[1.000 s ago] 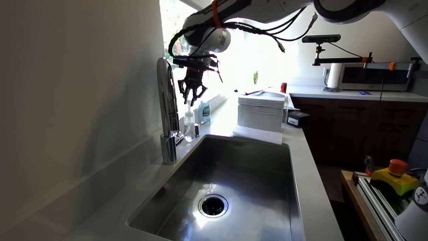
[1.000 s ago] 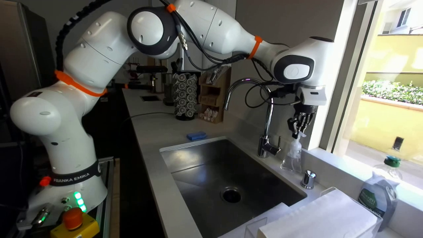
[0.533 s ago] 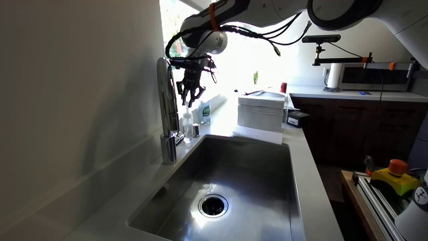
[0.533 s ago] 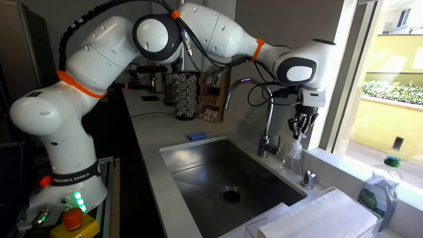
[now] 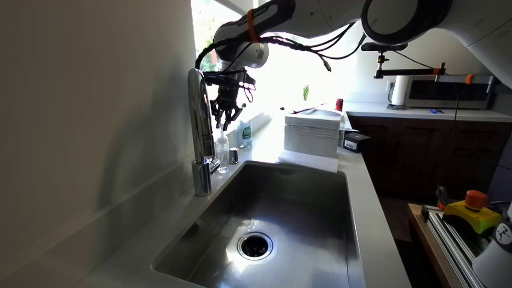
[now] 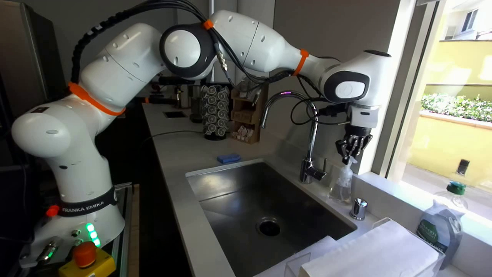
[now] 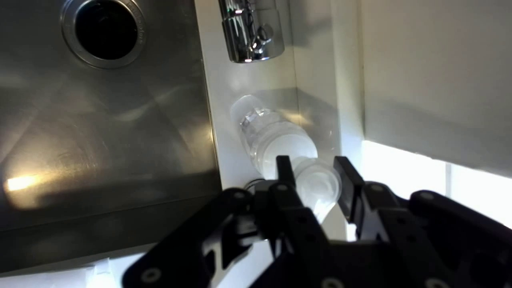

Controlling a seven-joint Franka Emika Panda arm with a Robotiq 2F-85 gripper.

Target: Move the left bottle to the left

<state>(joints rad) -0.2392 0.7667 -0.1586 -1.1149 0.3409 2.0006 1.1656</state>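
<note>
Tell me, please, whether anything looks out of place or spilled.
Nothing looks spilled. Slightly odd: the flat white sheet lies at the edge of the rectangular grey steel sink, so it might get wet.

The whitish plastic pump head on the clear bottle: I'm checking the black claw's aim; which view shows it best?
The wrist view: it shows the pump head large, from above, between the fingers of the claw. Both exterior views show it small and from the side, crowded by the claw.
</note>
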